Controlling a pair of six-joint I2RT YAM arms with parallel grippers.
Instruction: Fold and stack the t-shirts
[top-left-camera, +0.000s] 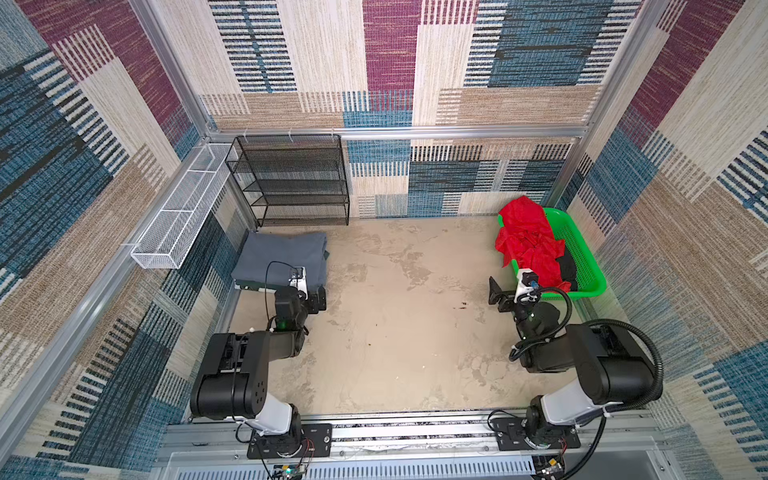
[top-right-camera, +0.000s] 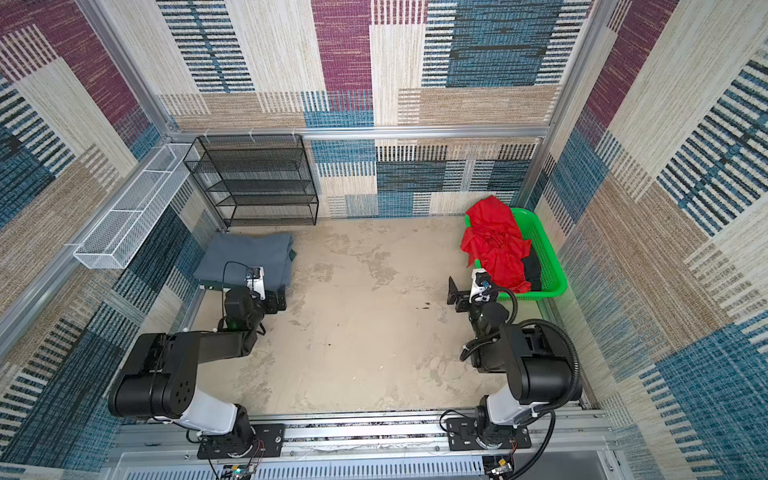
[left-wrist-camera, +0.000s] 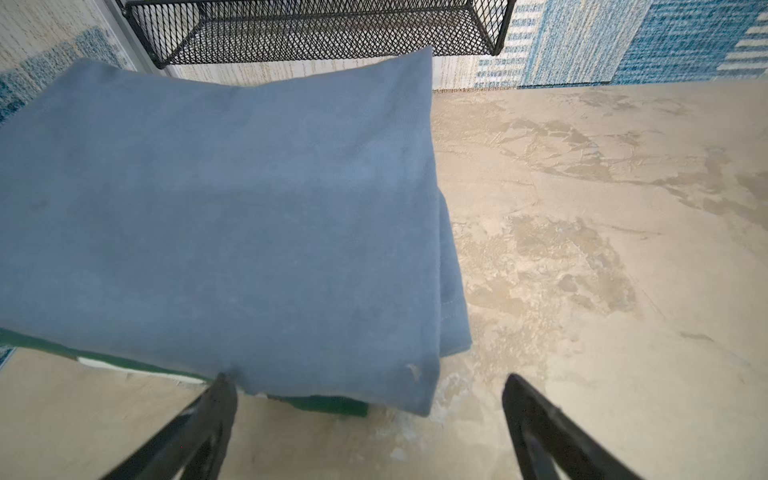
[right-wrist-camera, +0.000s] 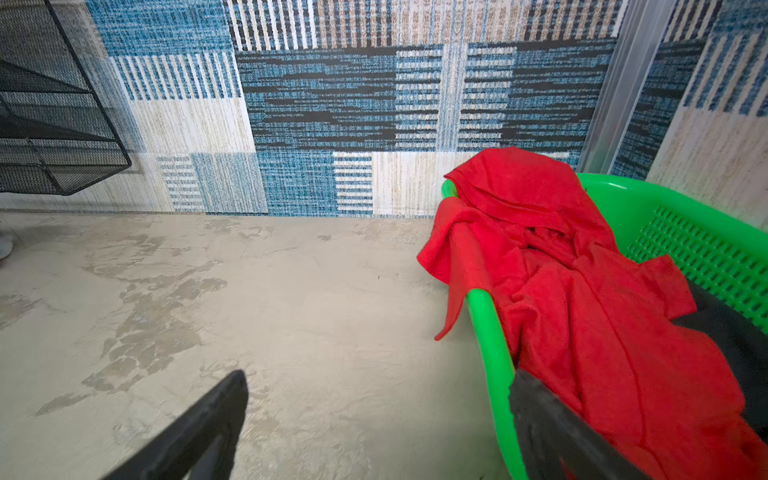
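Observation:
A slate grey t-shirt (top-left-camera: 282, 257) (left-wrist-camera: 228, 216) lies folded flat at the back left of the table, on top of a dark green cloth (left-wrist-camera: 328, 405). My left gripper (left-wrist-camera: 368, 378) stands open at the stack's near edge, one fingertip at the cloth's hem, holding nothing. A bright red t-shirt (top-left-camera: 530, 241) (right-wrist-camera: 582, 291) lies crumpled in the green basket (top-left-camera: 594, 286) (right-wrist-camera: 490, 353) and spills over its rim. A black t-shirt (top-left-camera: 567, 268) (right-wrist-camera: 739, 340) lies under it. My right gripper (top-left-camera: 505, 291) (right-wrist-camera: 380, 374) is open beside the basket, one finger over its rim.
A black mesh shelf (top-left-camera: 291, 178) stands against the back wall behind the grey shirt. A white wire basket (top-left-camera: 183, 216) hangs on the left wall. Patterned walls close in the table on three sides.

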